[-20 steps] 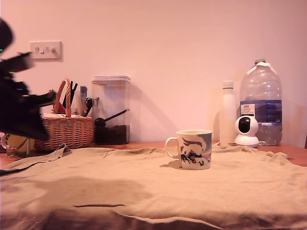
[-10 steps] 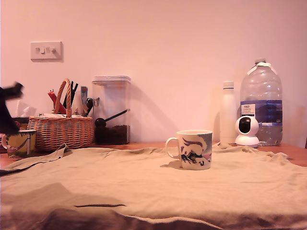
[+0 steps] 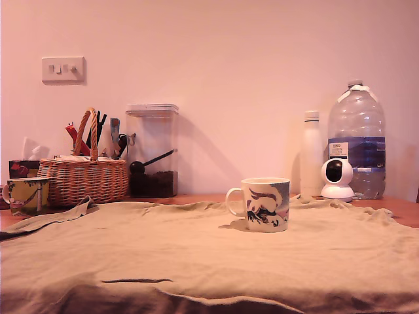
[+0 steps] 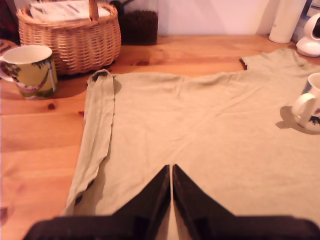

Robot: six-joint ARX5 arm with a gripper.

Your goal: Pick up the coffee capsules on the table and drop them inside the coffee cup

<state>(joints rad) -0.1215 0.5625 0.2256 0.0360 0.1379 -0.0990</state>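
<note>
The coffee cup (image 3: 265, 204) stands upright on the tan cloth (image 3: 209, 252) right of centre in the exterior view. In the wrist view the cup (image 4: 310, 104) shows at the picture's edge, cut off. My gripper (image 4: 171, 168) appears only in the wrist view, its dark fingers (image 4: 155, 192) pressed together above the cloth (image 4: 200, 125) with nothing between them. No part of the arm shows in the exterior view. The coffee capsules are out of view. Bare wood of the table (image 4: 35, 140) lies beside the cloth.
A yellowish patterned mug (image 4: 31, 70) and a wicker basket (image 4: 75, 30) stand near one corner of the cloth. Along the wall are a clear canister of coffee beans (image 3: 152, 150), a white bottle (image 3: 311, 154), a small white camera (image 3: 336, 178) and a big water bottle (image 3: 357, 140).
The dark arm at the exterior view's left edge has pulled out of that view to the left. The cup and cloth have not moved.
</note>
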